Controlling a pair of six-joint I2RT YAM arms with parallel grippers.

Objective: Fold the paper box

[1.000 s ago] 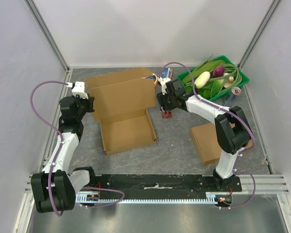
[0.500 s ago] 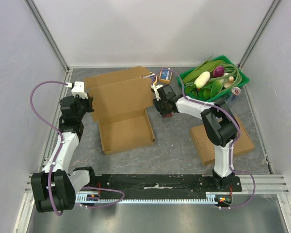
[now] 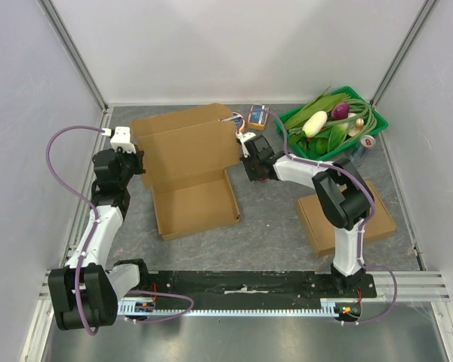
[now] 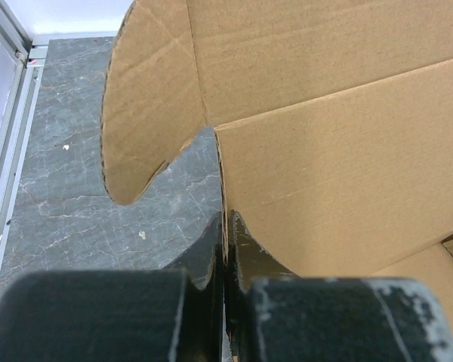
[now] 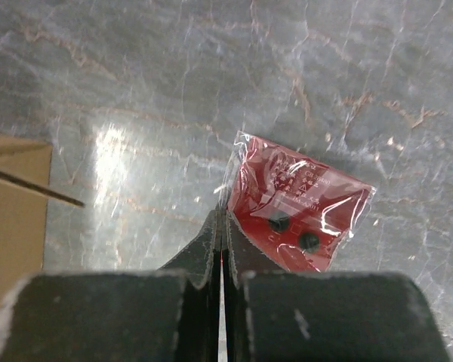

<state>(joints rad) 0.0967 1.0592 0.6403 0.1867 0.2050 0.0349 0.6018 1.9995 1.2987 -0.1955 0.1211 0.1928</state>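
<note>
The paper box is brown cardboard, its tray part flat on the table and a big lid panel raised behind it. My left gripper is at the box's left side, shut on the edge of the upright panel; the left wrist view shows the fingertips pinching the cardboard edge. Just right of the box, my right gripper is low over the table. Its jaws are shut on the clear wrapper edge of a small red packet.
A green basket of vegetables stands at the back right. A small blue-and-orange carton lies behind the box. A flat cardboard piece lies beside the right arm's base. A small round can sits near the basket.
The right gripper has come down toward the table and gone from open to shut at the red packet's edge. The left arm and the box have not moved.
</note>
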